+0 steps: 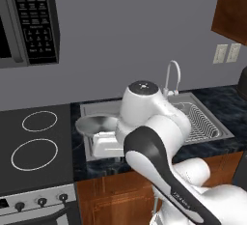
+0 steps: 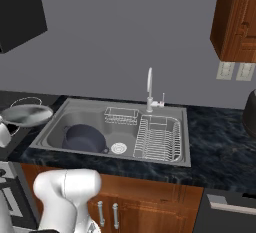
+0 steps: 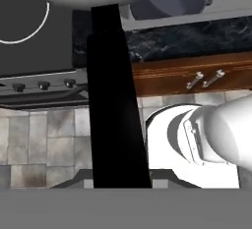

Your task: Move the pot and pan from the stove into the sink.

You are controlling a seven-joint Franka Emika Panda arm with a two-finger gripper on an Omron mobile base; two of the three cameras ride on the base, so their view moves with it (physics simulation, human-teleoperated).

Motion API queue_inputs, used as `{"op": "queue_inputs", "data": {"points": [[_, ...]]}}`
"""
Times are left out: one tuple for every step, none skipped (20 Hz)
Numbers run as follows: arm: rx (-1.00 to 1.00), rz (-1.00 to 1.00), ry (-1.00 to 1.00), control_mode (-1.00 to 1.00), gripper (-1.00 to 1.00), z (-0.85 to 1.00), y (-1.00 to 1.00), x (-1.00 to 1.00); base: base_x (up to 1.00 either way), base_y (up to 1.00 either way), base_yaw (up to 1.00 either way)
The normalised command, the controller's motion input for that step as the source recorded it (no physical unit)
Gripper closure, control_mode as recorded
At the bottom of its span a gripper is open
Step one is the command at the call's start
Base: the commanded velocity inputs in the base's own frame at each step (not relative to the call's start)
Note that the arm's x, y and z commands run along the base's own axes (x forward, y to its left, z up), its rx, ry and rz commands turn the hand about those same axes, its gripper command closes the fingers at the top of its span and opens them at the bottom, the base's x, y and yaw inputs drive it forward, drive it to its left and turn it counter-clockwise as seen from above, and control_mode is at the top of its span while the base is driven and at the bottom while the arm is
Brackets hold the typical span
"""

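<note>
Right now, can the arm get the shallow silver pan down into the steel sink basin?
Probably yes. The gripper is shut on the pan's black handle, with the shallow silver pan in the air at the steel sink's left rim. The dark blue-grey pot fills the basin's left; nothing blocks above.

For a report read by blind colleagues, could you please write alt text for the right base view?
A deep dark blue-grey pot sits in the left part of a rectangular stainless steel sink, beside a wire dish rack and a chrome faucet. A shallow silver pan hangs in the air above the dark counter left of the sink.
</note>
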Motion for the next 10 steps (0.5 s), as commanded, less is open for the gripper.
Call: {"op": "queue_inputs", "data": {"points": [[0.01, -0.15, 0.18, -1.0, 1.0, 0.25, -0.83, 0.0, 0.0, 0.0, 0.0], [0.01, -0.15, 0.18, -1.0, 1.0, 0.23, -0.83, 0.0, 0.0, 0.0, 0.0], [0.01, -0.15, 0.17, -1.0, 1.0, 0.2, -0.84, 0.0, 0.0, 0.0, 0.0], [0.02, -0.14, 0.17, -1.0, 1.0, 0.2, -0.86, 0.0, 0.0, 0.0, 0.0], [0.04, -0.13, 0.17, -1.0, 1.0, 0.2, -0.87, 0.0, 0.0, 0.0, 0.0], [0.04, -0.13, 0.16, -1.0, 1.0, 0.2, -0.87, 0.0, 0.0, 0.0, 0.0], [0.05, -0.13, 0.15, -1.0, 1.0, 0.19, -0.86, 0.0, 0.0, 0.0, 0.0], [0.05, -0.12, 0.14, -1.0, 1.0, 0.18, -0.85, 0.0, 0.0, 0.0, 0.0], [0.06, -0.11, 0.12, -1.0, 1.0, 0.17, -0.85, 0.0, 0.0, 0.0, 0.0], [0.07, -0.11, 0.11, -1.0, 1.0, 0.18, -0.84, 0.0, 0.0, 0.0, 0.0]]}}
